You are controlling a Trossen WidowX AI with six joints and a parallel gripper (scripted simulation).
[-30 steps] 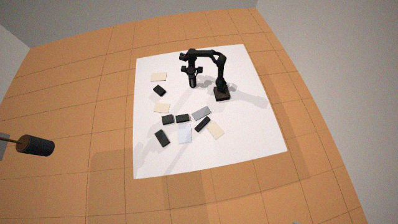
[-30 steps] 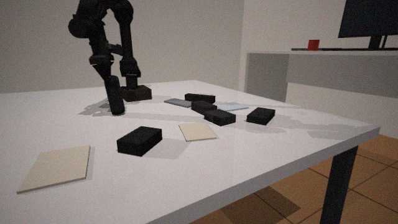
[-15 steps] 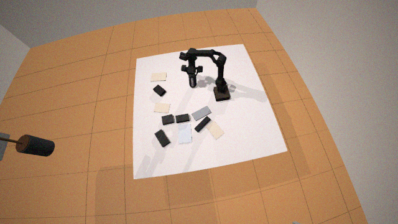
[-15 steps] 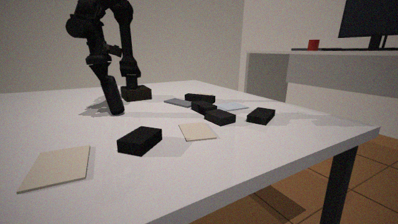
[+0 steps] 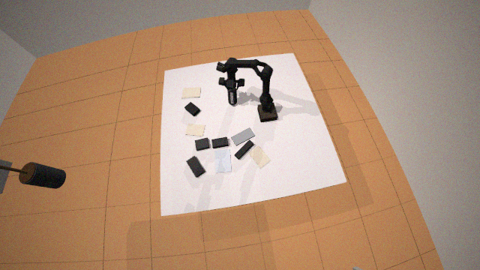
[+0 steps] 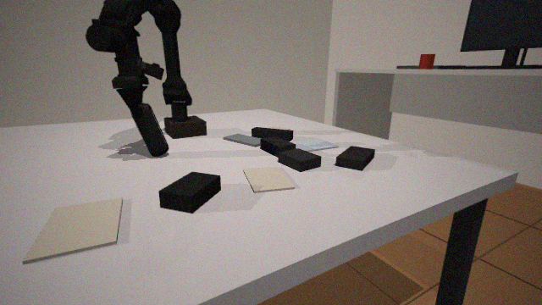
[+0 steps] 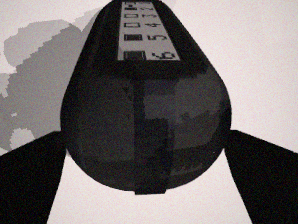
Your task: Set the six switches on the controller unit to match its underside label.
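Observation:
The dark grey controller unit [image 5: 232, 100] [image 6: 153, 135] [image 7: 105, 107] hangs steeply tilted, long axis near vertical, lower end close to the bench; contact cannot be told. My gripper [image 5: 232, 90] [image 6: 137, 108] [image 7: 146, 141] is shut on the unit, one finger on each side of it in the wrist view. The label [image 7: 142, 31] shows at the top of the wrist view: squares 6 and 5 are filled, 4 and 3 are empty, 2 looks filled, and 1 is cut off or unclear. The switches cannot be made out.
Several black blocks, one of them a lone block [image 5: 192, 109] [image 6: 190, 192], lie on the white bench [image 5: 292, 157] [image 6: 169, 263]. Cream plates [image 5: 191, 92] [image 6: 80, 229], a grey plate [image 5: 243, 136] [image 6: 242, 140] and a pale blue plate [image 5: 223, 161] [image 6: 318, 145] lie flat.

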